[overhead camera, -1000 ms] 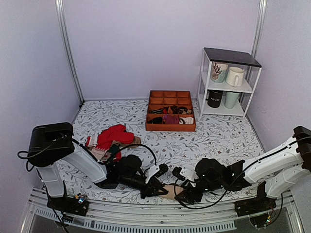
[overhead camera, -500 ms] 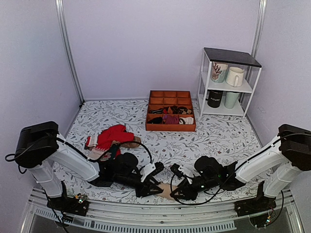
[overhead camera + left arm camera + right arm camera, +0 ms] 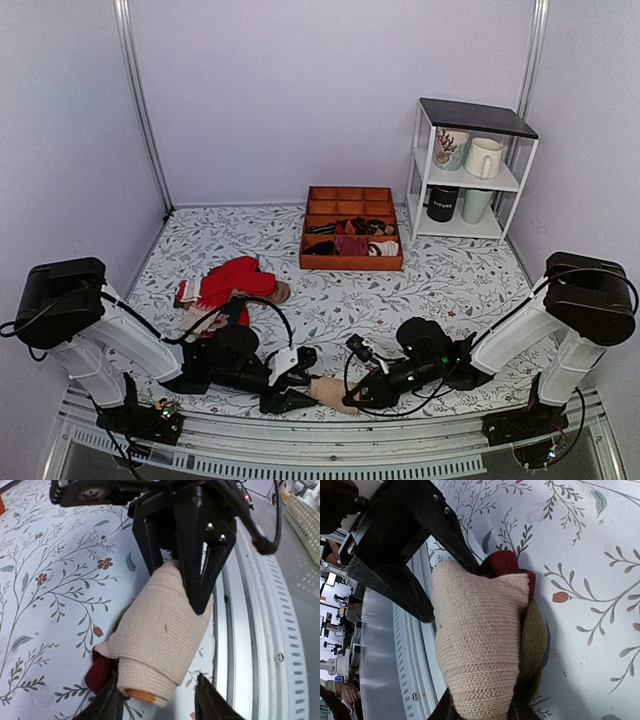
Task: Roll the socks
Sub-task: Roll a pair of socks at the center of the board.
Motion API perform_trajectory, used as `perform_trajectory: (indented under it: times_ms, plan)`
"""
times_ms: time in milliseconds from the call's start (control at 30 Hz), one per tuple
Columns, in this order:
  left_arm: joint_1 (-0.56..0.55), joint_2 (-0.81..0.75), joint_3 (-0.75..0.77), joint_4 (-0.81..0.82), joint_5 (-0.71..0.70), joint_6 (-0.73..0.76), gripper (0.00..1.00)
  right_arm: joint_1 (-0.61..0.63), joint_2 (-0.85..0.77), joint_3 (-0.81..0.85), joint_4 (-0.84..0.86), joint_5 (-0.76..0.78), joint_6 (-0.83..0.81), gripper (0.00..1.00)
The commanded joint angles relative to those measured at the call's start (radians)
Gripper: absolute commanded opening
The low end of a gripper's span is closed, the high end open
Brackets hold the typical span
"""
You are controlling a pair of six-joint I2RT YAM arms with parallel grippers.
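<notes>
So the socks are sitting rolled up into a stubby beige bundle on the floral table, just beside the metal rail along the near edge. Both arms are reaching in low toward it, one from each end.

The left gripper is straddling one end of the roll with a finger on either side. They're opening, so it's letting go of the bundle. The right gripper is pinching the opposite end, fingers hugging both sides of the roll.

In the right wrist view, a bit of maroon cuff and an olive patch are poking out from under the beige outer layer, on the side facing away from the rail.

The pile of red socks is lying well back from the rail, and the orange tray is sitting even further from it.
</notes>
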Motion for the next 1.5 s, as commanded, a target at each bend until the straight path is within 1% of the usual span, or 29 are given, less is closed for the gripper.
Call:
perform_trajectory:
  times_ms: [0,133,233,367,633,700,767,800,867,933,967,1033,1067,1133,1233,1333,1467]
  plan:
    - [-0.031,0.028,-0.034,0.166,-0.010,0.101,0.48,-0.003,0.071,-0.030,-0.232,0.002,0.037,0.23]
    - [-0.041,0.041,-0.024,0.201,0.004,0.128,0.48,-0.006,0.083,-0.018,-0.261,0.006,0.037,0.23]
    - [-0.051,0.046,-0.023,0.233,0.014,0.138,0.51,-0.005,0.095,-0.014,-0.263,0.001,0.035,0.23]
    - [-0.056,0.092,-0.007,0.235,0.042,0.137,0.51,-0.006,0.097,-0.009,-0.268,0.002,0.033,0.23]
    - [-0.069,0.163,0.039,0.179,0.058,0.117,0.39,-0.009,0.100,-0.012,-0.280,0.000,0.032,0.23]
    - [-0.069,0.180,0.053,0.162,0.065,0.109,0.34,-0.009,0.099,-0.011,-0.284,0.001,0.032,0.23]
    - [-0.069,0.194,0.075,0.125,0.089,0.098,0.26,-0.010,0.095,-0.008,-0.291,-0.001,0.031,0.23]
    - [-0.069,0.201,0.082,0.107,0.105,0.089,0.20,-0.009,0.091,-0.005,-0.299,-0.001,0.030,0.23]
    - [-0.069,0.216,0.093,0.077,0.114,0.064,0.01,-0.010,0.080,0.006,-0.324,0.001,0.027,0.24]
    - [-0.069,0.235,0.097,0.043,0.110,0.017,0.00,-0.010,0.063,0.021,-0.359,0.013,0.014,0.24]
    - [-0.069,0.244,0.098,0.026,0.107,-0.005,0.00,-0.010,0.052,0.030,-0.380,0.026,0.008,0.26]
    - [-0.069,0.262,0.105,-0.015,0.104,-0.043,0.00,-0.010,0.029,0.056,-0.432,0.056,-0.014,0.34]
    - [-0.069,0.272,0.107,-0.034,0.107,-0.061,0.00,-0.010,0.015,0.070,-0.464,0.075,-0.032,0.40]
    - [-0.069,0.290,0.109,-0.059,0.116,-0.091,0.00,-0.010,-0.005,0.108,-0.521,0.110,-0.078,0.47]
    - [-0.069,0.305,0.089,-0.060,0.111,-0.121,0.00,-0.010,-0.040,0.163,-0.610,0.188,-0.158,0.56]
    - [-0.069,0.298,0.073,-0.052,0.102,-0.135,0.00,-0.010,-0.087,0.217,-0.689,0.265,-0.245,0.61]
    - [-0.069,0.288,0.078,-0.070,0.097,-0.130,0.00,-0.010,-0.166,0.256,-0.765,0.323,-0.341,0.64]
